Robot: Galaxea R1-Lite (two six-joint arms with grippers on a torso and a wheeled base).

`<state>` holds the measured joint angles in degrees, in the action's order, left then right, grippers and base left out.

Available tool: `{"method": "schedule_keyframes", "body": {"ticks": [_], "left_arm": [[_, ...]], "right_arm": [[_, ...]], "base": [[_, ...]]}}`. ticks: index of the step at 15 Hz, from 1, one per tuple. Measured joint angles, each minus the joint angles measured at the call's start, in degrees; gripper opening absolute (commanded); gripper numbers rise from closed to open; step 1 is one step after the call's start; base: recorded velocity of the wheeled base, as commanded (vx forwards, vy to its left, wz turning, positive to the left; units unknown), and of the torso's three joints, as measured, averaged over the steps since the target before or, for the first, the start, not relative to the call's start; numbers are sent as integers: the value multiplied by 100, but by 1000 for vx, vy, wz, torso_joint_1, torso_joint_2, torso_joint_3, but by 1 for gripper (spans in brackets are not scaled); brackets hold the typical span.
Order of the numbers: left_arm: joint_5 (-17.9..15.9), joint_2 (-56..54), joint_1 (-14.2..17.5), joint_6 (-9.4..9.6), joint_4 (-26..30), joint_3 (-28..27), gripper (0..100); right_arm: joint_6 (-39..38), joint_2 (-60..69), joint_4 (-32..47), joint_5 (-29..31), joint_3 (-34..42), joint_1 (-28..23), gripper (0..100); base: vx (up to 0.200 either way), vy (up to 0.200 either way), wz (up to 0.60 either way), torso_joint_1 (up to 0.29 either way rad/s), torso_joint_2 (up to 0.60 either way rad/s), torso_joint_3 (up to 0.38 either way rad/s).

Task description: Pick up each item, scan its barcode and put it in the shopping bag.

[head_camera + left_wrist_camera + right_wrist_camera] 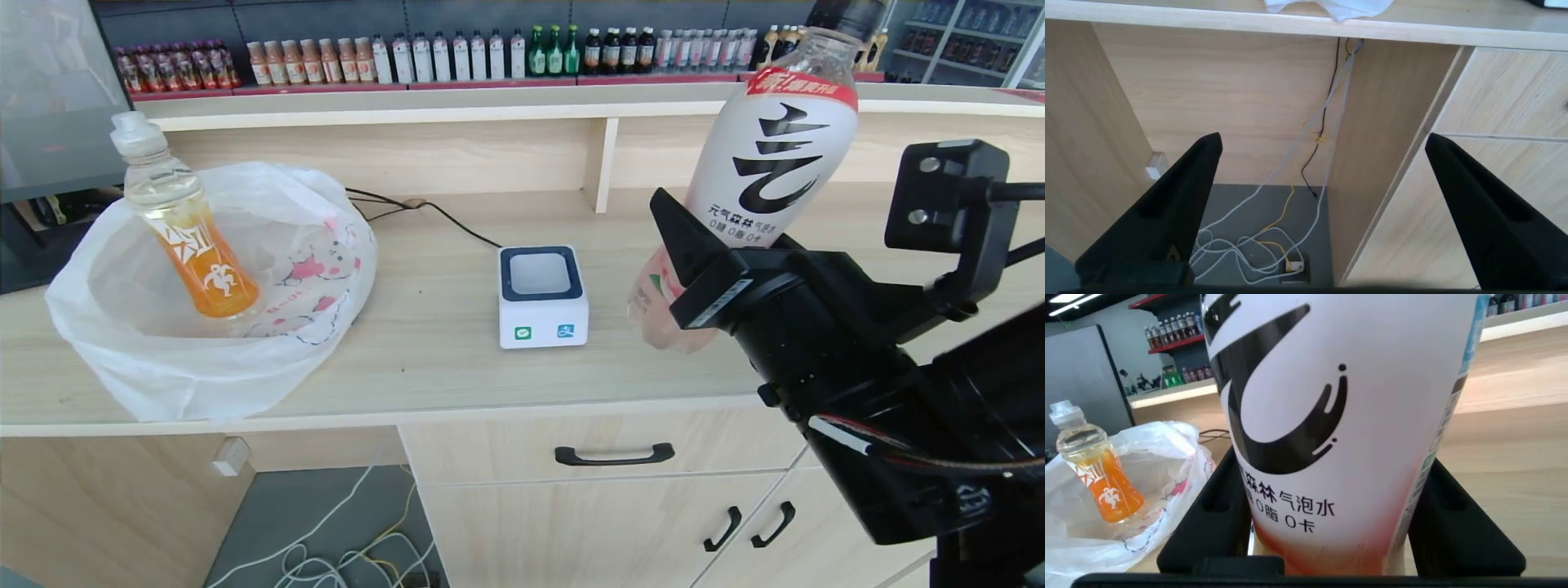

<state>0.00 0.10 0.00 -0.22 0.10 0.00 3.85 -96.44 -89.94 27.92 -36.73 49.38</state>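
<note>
Nearest is the right claw, closed on the lower part of a pale bottle. It holds the bottle in the air, tilted, cap up and away, above the surface. In the right wrist view its fingers press on either side of the label, low down near the pink base.

From the left, the left claw is held above the height of the surface, jaws wide with nothing between them. It faces an open recess with loose cables on the floor. On top, at the left end, sits the white bag, its mouth open and slack. An orange drink leans inside it with its neck above the rim. Near the middle stands the scanner, window up, its cable running back toward the bag. Just right of it is the held bottle.

By my reading the scan is the step in hand, and the bag comes after. Several things could spoil it:

- **Grip:** it is low on a tall bottle, so a quick swing could make the bottle pivot or slide between the fingers.
- **Barcode:** I cannot tell where it lies. If it faces the claw or upward, the window will not read it and the wrist must turn.
- **Scanner:** if the bottle is lowered carelessly, its base could knock the small scanner or snag the cable.
- **Bag:** nothing holds the slack mouth open, so the bottle could catch the rim and drag it. It could also strike the leaning orange drink and tip it out.
</note>
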Motion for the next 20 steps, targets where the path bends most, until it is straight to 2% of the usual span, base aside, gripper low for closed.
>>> {"method": "schedule_keyframes", "body": {"ticks": [7, 14, 16, 18, 20], "left_arm": [[0, 0, 0, 4, -2, 0, 100], [-2, 0, 0, 22, -2, 0, 100], [0, 0, 0, 22, 0, 0, 100], [0, 0, 2, 20, -2, 0, 100], [0, 0, 0, 17, 0, 0, 100]], "right_arm": [[0, 44, 2, 5, 49, -2, 0], [-29, 85, -24, 5, 2, -10, 0], [-279, 94, 11, -101, 2, -35, 0], [-436, 105, -2, -323, 16, -176, 0], [-630, 85, 66, -778, -69, -650, 0]], "base": [[0, 200, 0, 3, 5, 2], [0, 0, 0, 0, 0, 0], [0, 0, 0, 0, 0, 0], [0, 0, 0, 0, 0, 0], [0, 0, 0, 0, 0, 0]]}}
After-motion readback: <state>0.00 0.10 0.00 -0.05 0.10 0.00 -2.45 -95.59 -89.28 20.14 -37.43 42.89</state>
